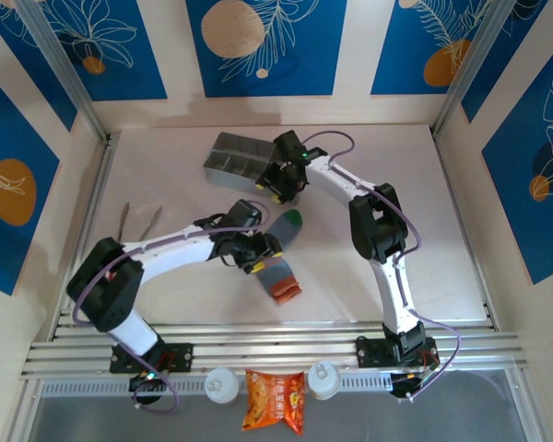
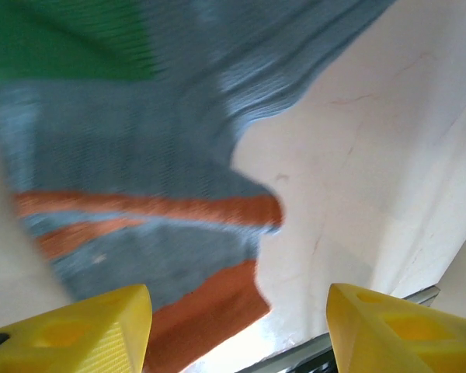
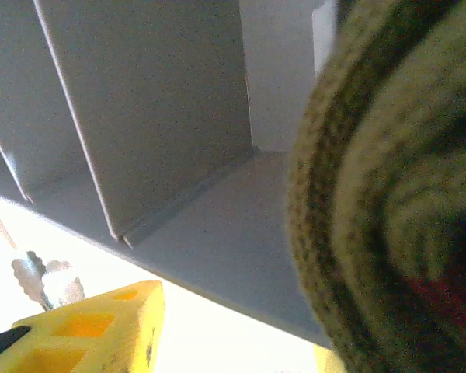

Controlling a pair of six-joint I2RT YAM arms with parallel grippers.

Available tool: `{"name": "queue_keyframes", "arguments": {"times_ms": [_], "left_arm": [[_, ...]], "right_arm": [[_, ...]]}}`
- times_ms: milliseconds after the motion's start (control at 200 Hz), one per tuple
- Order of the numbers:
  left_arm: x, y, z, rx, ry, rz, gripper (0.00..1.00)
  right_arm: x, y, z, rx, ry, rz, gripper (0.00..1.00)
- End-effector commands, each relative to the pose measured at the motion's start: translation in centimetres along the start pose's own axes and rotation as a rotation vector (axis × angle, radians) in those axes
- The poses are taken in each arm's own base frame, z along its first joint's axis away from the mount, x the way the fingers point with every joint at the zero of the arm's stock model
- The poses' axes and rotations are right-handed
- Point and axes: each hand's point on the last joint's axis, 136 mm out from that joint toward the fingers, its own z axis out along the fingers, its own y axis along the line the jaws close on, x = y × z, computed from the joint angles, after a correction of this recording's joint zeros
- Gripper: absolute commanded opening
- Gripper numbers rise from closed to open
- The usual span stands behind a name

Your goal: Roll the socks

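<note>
— Socks first: where are they?
— The grey-blue knit sock with a green toe and orange cuff (image 1: 278,272) lies flat near the middle of the white table (image 1: 442,230). Its toe points to the far side and its cuff toward the arm bases. The olive-brown ribbed sock (image 3: 388,194) is bunched into a rounded lump. In the right wrist view it sits close over the end compartment of the grey divided plastic tray (image 1: 226,161).
— Is the left gripper (image 1: 258,249) holding anything?
— No. It hangs over the middle of the grey-blue sock. In its own camera the yellow fingertips (image 2: 101,326) stand wide apart, and the sock's orange stripes and cuff lie beyond them. It is released, with nothing in its grasp.
— And the right gripper (image 1: 278,184)?
— It is at the tray's right end. One yellow finger (image 3: 93,326) stands clear of the olive-brown sock, with tray floor showing between them. The other finger is mostly hidden behind the sock, so I cannot tell whether the gripper is clamped on it or loose.
— Anything else on the table?
— Metal tongs (image 1: 138,221) lie to the left, well apart from both socks. An orange snack packet (image 1: 275,402) sits at the near edge between the two arm bases.
</note>
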Motion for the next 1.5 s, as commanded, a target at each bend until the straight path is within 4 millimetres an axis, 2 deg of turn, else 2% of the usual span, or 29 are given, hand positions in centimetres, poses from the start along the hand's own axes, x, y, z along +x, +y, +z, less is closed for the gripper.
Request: {"name": "queue_keyframes", "arguments": {"times_ms": [0,80,145,265,355,505,660,770,885,1005,1110,1216,1326,1391,1496], "left_arm": [[0.2,-2.2,1.6,0.025,0.033,0.06,0.6],[0.6,-2.2,3.0,-0.005,0.06,0.08,0.59],[1.0,-1.4,3.8,-0.041,0.081,0.077,0.58],[1.8,0.8,4.7,-0.095,0.112,0.062,0.56],[2.1,2.8,4.6,-0.139,0.117,0.055,0.56],[2.4,5.0,3.5,-0.169,0.107,0.027,0.56],[2.2,6.5,2.3,-0.179,0.09,-0.004,0.56],[2.2,7.7,1.5,-0.187,0.078,-0.027,0.56],[1.6,9.4,0.7,-0.196,0.059,-0.076,0.56],[0.2,10.9,-0.7,-0.202,0.028,-0.119,0.56],[-0.9,12.4,-2.2,-0.228,0.008,-0.136,0.56],[-1.5,13.1,-3.0,-0.225,0.007,-0.145,0.56],[-2.3,12.6,-3.3,-0.188,-0.004,-0.133,0.58],[-3.0,11.7,-3.5,-0.161,-0.022,-0.127,0.58],[-4.1,9.6,-4.0,-0.097,-0.054,-0.125,0.6]], "right_arm": [[-1.0,-0.3,-1.3,0.0,0.031,-0.08,0.52],[-0.6,0.8,-3.0,-0.043,0.029,-0.141,0.53],[0.7,1.2,-4.5,-0.054,0.028,-0.172,0.53],[4.0,-0.1,-5.4,-0.024,0.048,-0.192,0.53],[7.1,-2.2,-4.4,0.016,0.087,-0.19,0.52],[10.7,-4.1,-2.2,0.067,0.142,-0.215,0.52],[12.1,-6.0,0.2,0.14,0.174,-0.214,0.52],[12.8,-6.2,2.6,0.167,0.229,-0.222,0.52],[13.5,-4.0,5.1,0.134,0.27,-0.273,0.52],[13.2,-1.5,7.3,0.112,0.292,-0.277,0.52],[12.7,0.7,8.7,0.074,0.309,-0.262,0.53],[12.6,2.7,9.3,0.03,0.341,-0.284,0.53],[13.2,5.6,7.9,-0.055,0.334,-0.414,0.55],[13.2,7.9,5.6,-0.122,0.286,-0.511,0.56],[12.2,10.6,0.4,-0.218,0.171,-0.593,0.58]]}}
